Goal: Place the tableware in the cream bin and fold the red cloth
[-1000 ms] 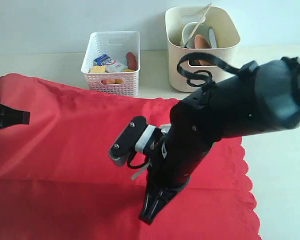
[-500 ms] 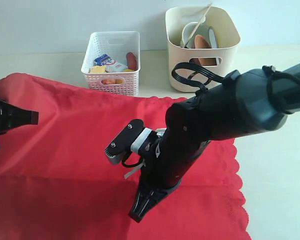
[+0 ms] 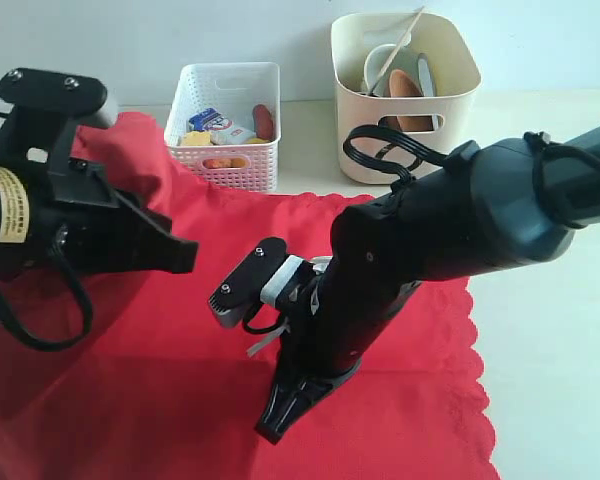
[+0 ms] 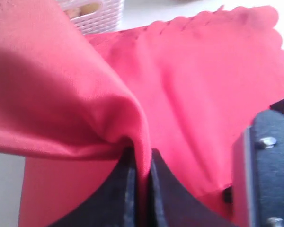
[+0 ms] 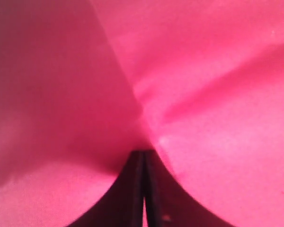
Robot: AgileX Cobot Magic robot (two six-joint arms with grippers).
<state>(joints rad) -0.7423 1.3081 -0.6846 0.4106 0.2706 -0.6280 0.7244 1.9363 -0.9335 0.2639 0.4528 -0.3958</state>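
The red cloth (image 3: 180, 360) covers the near table, and its back left part rises in a fold behind my left arm. My left gripper (image 3: 183, 256) is shut on that raised fold (image 4: 132, 118), with fabric pinched between the black fingers (image 4: 158, 189). My right gripper (image 3: 272, 430) points down at the cloth's front and is shut, with creases of the red cloth (image 5: 203, 71) running to its tip (image 5: 144, 158). The cream bin (image 3: 450, 110) stands at the back right and holds the pale bowl (image 3: 385, 62), brown plate (image 3: 404, 85), steel cup (image 3: 425, 72) and a chopstick (image 3: 407, 28).
A white perforated basket (image 3: 225, 165) with food items stands at the back, left of the cream bin. Bare pale table (image 3: 560, 330) lies to the right of the cloth's scalloped edge (image 3: 477, 350). My right arm (image 3: 460, 230) spans the cloth's right half.
My left gripper has risen and swung right over the cloth, carrying the back left part with it. The right gripper shifted slightly left and the scalloped edge drew inward.
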